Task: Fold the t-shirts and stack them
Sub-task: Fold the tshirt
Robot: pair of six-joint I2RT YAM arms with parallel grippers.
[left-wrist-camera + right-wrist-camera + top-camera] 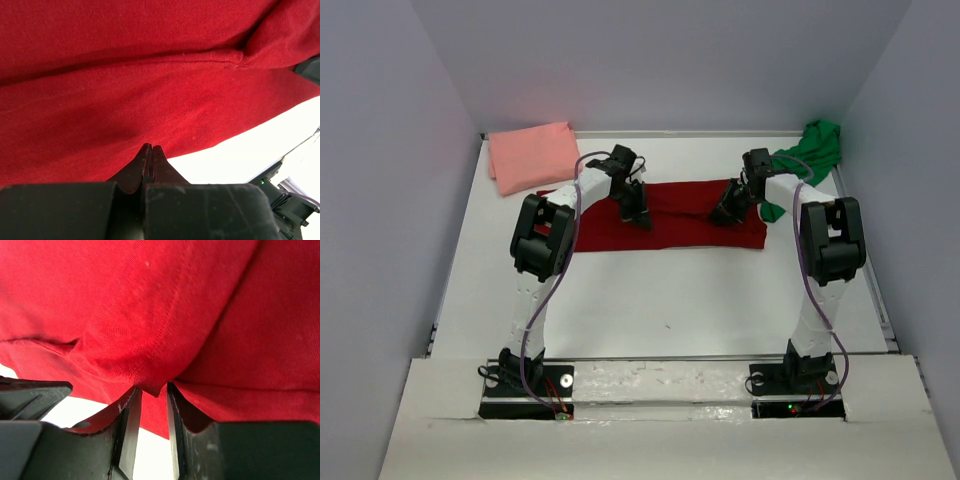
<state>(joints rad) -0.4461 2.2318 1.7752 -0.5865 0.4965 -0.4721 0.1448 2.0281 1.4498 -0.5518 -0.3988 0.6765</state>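
Looking at this one, both arms are working the dark red t-shirt (pixel 670 232), which is lying spread wide across the desk (pixel 670 310), under and between the two end effectors. The left end effector (pixel 151 149) is sitting clenched tight with its tips right at the shirt's near edge; I can't tell whether any cloth is actually getting caught between them. The right end effector (pixel 153 387) is standing with its jaws a little apart and a small pucker of red cloth is poking into the gap, so to me it isn't clamping firmly yet. The salmon pink t-shirt (pixel 532 155) is lying well off to the far left of the left end effector, and the bright green t-shirt (pixel 812 150) is sitting bunched just behind and to the right of the right one. What I'm worrying about: the two sides aren't matching, so if both arms are lifting for a fold, a thin pinch could be slipping out and the shirt folding crooked. The right one could also be grabbing two layers near that seam and dragging a wrinkle along.
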